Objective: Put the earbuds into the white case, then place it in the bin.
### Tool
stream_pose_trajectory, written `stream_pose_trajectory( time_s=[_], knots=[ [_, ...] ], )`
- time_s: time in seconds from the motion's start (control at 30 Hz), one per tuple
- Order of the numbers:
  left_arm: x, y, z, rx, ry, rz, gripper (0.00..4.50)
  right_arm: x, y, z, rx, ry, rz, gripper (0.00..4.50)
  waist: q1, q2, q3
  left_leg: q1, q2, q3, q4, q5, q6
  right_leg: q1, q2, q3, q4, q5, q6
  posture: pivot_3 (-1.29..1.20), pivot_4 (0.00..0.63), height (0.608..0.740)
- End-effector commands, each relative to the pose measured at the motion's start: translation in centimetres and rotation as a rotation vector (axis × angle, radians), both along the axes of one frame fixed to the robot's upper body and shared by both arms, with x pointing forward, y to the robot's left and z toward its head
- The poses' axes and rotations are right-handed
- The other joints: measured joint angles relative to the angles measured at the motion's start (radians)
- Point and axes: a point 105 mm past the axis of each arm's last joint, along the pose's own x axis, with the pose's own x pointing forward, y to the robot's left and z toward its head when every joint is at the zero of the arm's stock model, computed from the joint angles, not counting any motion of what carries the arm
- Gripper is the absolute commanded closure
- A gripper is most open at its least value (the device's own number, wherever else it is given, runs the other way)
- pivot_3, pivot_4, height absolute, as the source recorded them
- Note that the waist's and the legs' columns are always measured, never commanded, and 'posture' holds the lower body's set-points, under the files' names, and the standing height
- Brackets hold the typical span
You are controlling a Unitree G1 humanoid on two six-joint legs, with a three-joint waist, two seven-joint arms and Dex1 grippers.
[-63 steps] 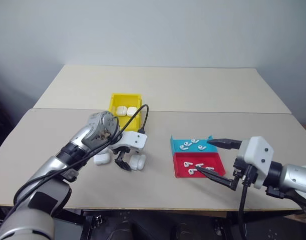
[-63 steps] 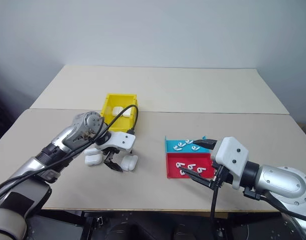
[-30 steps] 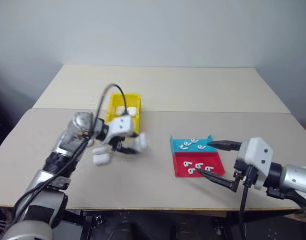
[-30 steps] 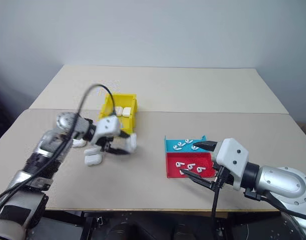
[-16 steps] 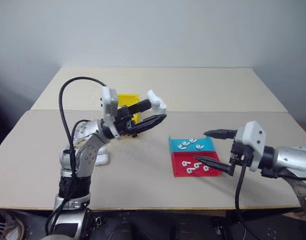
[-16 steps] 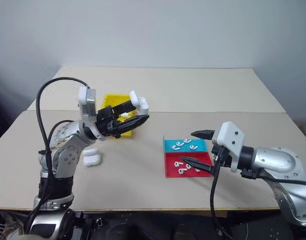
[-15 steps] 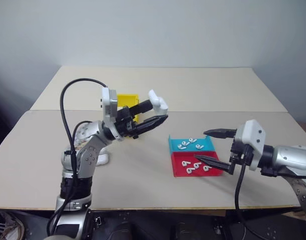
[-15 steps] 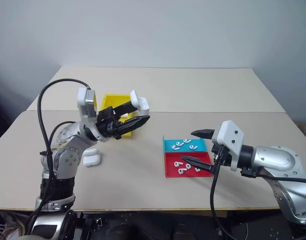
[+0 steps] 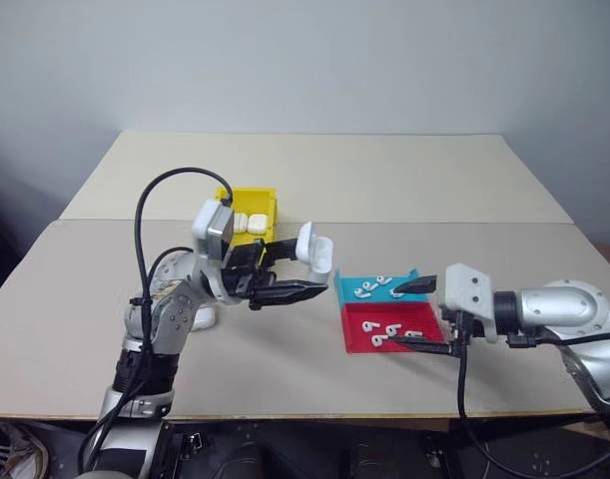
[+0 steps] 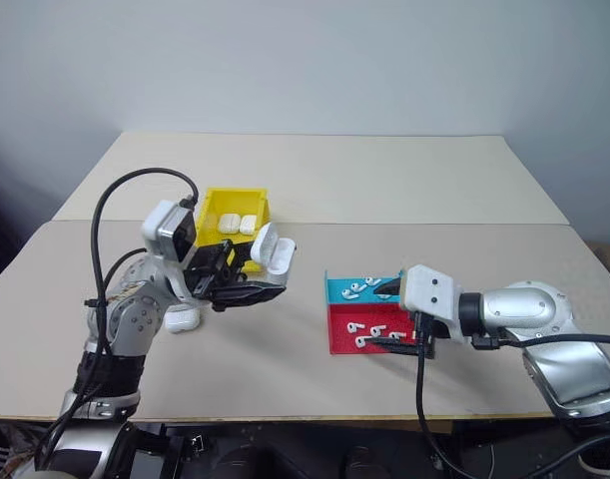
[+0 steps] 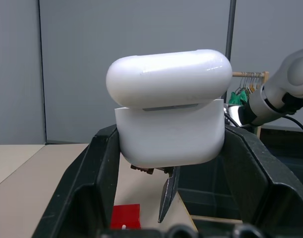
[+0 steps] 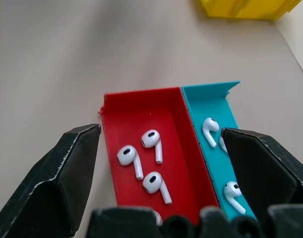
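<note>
Head views: left gripper clamps the white case in the air between the bin and the tray; case tilted, glossy, rounded. Two more cases lie in the yellow bin. Right gripper spread wide over the tray, holding nothing.

Left wrist view: case upright, long axis crosswise between the black fingers, lid wide open.

Right wrist view: earbuds, glossy white with short stems, lie in the red and teal compartments.

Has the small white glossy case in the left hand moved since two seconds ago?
Yes. The white case rose off the table beside the yellow bin, toward the tray.
</note>
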Motion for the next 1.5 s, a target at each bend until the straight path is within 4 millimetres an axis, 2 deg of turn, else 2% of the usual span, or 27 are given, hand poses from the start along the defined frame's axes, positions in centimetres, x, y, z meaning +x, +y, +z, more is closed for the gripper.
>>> stream_pose_trajectory(
  time_s=[0.03,0.1,0.2,0.33,0.53,0.67,1.1,1.2,1.33,1.5],
  knots=[
    [-0.2,-0.2,0.3,0.002,-0.05,-0.005,1.73,0.2,0.2,0.4,-0.078,-0.032,0.046,0.0,0.0,0.0,0.0,0.0,0.0,0.0,0.0,0.0,0.0,0.0,0.0,0.0,0.0,0.0,0.0,0.0,0.15,0.74],
    [-0.2,-0.3,0.3,0.0,-0.056,0.004,1.73,0.4,0.4,0.1,-0.118,-0.021,0.069,0.0,0.0,0.0,0.0,0.0,0.0,0.0,0.0,0.0,0.0,0.0,0.0,0.0,0.0,0.0,0.0,0.0,0.15,0.74],
    [-0.3,-0.4,0.3,0.001,-0.072,0.019,1.73,1.0,0.6,-0.3,-0.166,0.015,0.097,0.51,0.0,0.0,0.0,0.0,0.0,0.0,0.0,0.0,0.0,0.0,0.0,0.0,0.0,0.0,0.0,0.0,0.15,0.74],
    [-0.7,-0.2,0.3,-0.001,-0.088,0.039,1.73,1.5,0.7,-1.8,-0.274,0.034,0.156,1.85,-0.001,0.0,0.0,-0.001,0.0,0.0,0.0,0.0,0.0,-0.001,0.0,0.0,0.0,0.0,0.0,0.0,0.15,0.74],
    [-1.1,0.7,-0.3,0.004,-0.065,0.088,1.73,1.3,1.7,-2.4,-0.323,0.056,0.226,1.85,0.0,0.0,0.0,-0.001,0.0,0.001,0.0,0.001,-0.001,-0.002,0.0,0.0,0.0,0.0,0.0,0.0,0.15,0.74],
    [-1.9,1.8,-1.0,0.04,-0.048,0.096,1.73,1.7,1.7,-3.6,-0.374,0.064,0.228,1.85,-0.002,0.0,0.0,-0.001,0.001,0.001,0.0,0.0,-0.001,-0.002,0.0,0.0,0.0,0.0,0.0,0.0,0.15,0.74],
    [-2.4,1.7,-0.8,0.05,-0.057,0.132,1.73,2.0,2.0,-4.5,-0.377,0.09,0.242,1.85,0.0,0.0,0.0,-0.001,0.001,0.001,0.0,0.001,-0.001,-0.002,0.0,0.0,0.0,0.0,0.0,0.0,0.15,0.74],
    [-2.4,1.6,-0.7,0.05,-0.056,0.136,1.73,2.0,2.1,-4.6,-0.368,0.095,0.239,2.48,0.0,0.0,0.0,-0.001,0.001,0.001,0.0,0.0,-0.001,-0.002,0.0,0.0,0.0,0.0,0.0,0.0,0.15,0.74],
    [-2.5,1.5,-0.7,0.053,-0.055,0.137,1.73,1.9,2.2,-4.8,-0.365,0.101,0.239,3.82,0.0,0.0,0.0,-0.001,0.001,0.001,0.0,0.0,-0.001,-0.002,0.0,0.0,0.0,0.0,0.0,0.0,0.15,0.74],
    [-2.6,1.5,-0.7,0.056,-0.055,0.138,1.73,1.7,2.2,-4.5,-0.328,0.108,0.223,3.9,0.0,0.0,0.0,-0.001,0.001,0.001,0.0,0.0,-0.001,-0.002,0.0,0.0,0.0,0.0,0.0,0.0,0.15,0.74]
  ],
)
